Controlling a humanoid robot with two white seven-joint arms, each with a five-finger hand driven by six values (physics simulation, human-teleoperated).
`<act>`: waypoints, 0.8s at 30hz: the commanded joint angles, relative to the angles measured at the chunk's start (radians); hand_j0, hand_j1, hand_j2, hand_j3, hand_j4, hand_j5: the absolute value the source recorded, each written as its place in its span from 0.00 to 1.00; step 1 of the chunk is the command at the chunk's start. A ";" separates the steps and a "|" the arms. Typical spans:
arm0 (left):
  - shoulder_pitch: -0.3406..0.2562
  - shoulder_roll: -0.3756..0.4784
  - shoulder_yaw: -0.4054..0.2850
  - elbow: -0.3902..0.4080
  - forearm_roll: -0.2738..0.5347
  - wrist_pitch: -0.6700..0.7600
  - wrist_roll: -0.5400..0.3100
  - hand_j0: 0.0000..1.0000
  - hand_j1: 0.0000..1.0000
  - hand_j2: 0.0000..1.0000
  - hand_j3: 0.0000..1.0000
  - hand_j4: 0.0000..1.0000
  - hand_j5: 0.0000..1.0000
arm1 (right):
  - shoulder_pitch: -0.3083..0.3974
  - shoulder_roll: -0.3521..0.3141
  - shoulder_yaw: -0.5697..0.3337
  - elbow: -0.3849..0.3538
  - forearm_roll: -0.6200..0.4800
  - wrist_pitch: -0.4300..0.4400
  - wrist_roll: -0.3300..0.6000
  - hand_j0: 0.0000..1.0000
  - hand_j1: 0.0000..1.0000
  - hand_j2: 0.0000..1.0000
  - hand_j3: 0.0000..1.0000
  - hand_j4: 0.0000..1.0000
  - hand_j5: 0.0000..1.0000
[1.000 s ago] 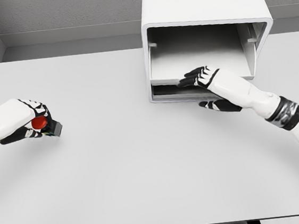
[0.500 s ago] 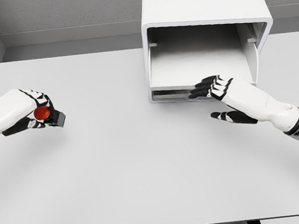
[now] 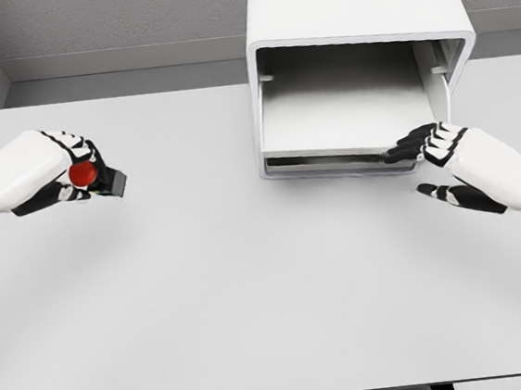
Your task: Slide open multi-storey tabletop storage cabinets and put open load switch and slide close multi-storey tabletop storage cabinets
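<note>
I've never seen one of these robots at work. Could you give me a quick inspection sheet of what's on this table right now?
Surface: plain white table, mostly bare.
Job's things: white box-shaped tabletop storage cabinet at the back, front open, flat white drawer tray inside; small black load switch with a red knob.
Clutter: nothing seen.
Hands: left hand grasps the switch above the table; right hand open, fingers at the tray's front right edge.
Cables: nothing seen.
Surroundings: grey wall behind.
</note>
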 commanded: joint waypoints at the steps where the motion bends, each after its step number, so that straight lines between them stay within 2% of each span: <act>1: -0.003 -0.023 -0.002 -0.003 0.006 0.003 0.001 0.34 0.34 0.34 0.34 0.34 0.34 | 0.011 -0.010 -0.086 0.005 -0.007 -0.001 0.000 0.71 0.71 0.71 0.71 0.71 0.71; 4: -0.006 -0.030 -0.005 -0.014 0.006 0.003 0.001 0.34 0.34 0.34 0.34 0.34 0.34 | 0.080 -0.016 -0.144 0.004 -0.007 -0.001 0.000 0.68 0.68 0.68 0.68 0.68 0.68; 11: -0.043 -0.077 -0.011 -0.052 0.005 0.003 0.001 0.34 0.34 0.34 0.34 0.34 0.34 | 0.123 -0.018 -0.144 0.003 -0.006 -0.001 0.000 0.68 0.68 0.68 0.68 0.68 0.68; 12: -0.051 -0.106 -0.016 -0.052 0.003 0.003 0.001 0.34 0.34 0.34 0.34 0.34 0.34 | 0.124 -0.018 -0.147 0.003 -0.007 -0.001 0.000 0.67 0.67 0.67 0.67 0.67 0.67; 16: -0.086 -0.149 -0.057 -0.052 -0.004 0.003 0.001 0.34 0.34 0.34 0.34 0.34 0.34 | 0.124 -0.029 -0.150 0.007 -0.007 -0.001 0.000 0.64 0.64 0.64 0.64 0.64 0.64; 20: -0.114 -0.186 -0.100 -0.052 -0.009 0.003 0.001 0.34 0.34 0.34 0.34 0.34 0.34 | 0.199 -0.030 -0.207 0.016 -0.006 -0.001 0.001 0.64 0.64 0.64 0.64 0.64 0.64; 24: -0.124 -0.200 -0.118 -0.052 -0.009 0.003 0.001 0.34 0.34 0.34 0.34 0.34 0.34 | 0.224 -0.030 -0.230 0.030 -0.006 -0.001 0.001 0.64 0.64 0.64 0.64 0.64 0.64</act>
